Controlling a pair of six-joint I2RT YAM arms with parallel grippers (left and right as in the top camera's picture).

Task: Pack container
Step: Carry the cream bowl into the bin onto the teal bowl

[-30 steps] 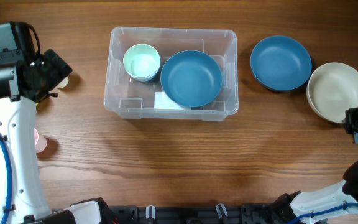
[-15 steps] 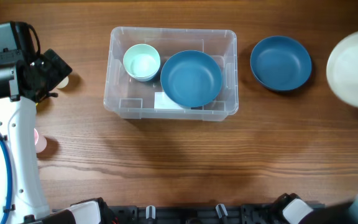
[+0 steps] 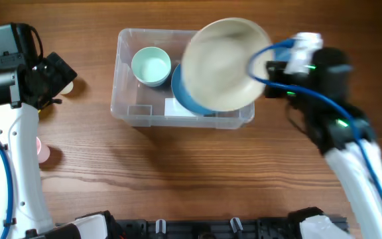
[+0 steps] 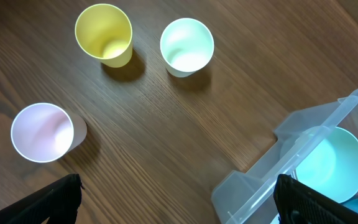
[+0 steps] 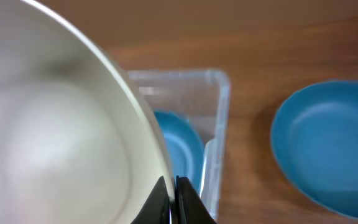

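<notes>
Holding cream bowl (image 3: 221,63) by rim: right gripper (image 3: 256,68), fingers pinched tight on it. Bowl held up over 3 o'clock half of container (image 3: 128,109). Container sits at 12 o'clock on table (image 3: 178,172); right gripper just off its 3 o'clock edge. Inside container: blue bowl (image 3: 180,93), small mint bowl (image 3: 151,66). Left gripper (image 3: 55,73) spread wide, holding nothing, at 9 o'clock of container, well apart, above cups (image 4: 104,32).

Bright, even, soft light from above. Smears the cream bowl (image 3: 221,63) and right arm (image 3: 330,113) with motion blur overhead; loses that bowl to soft focus at the right wrist. Casts short faint shadows beside the yellow cup (image 4: 104,34) on the worktop (image 4: 166,124).
</notes>
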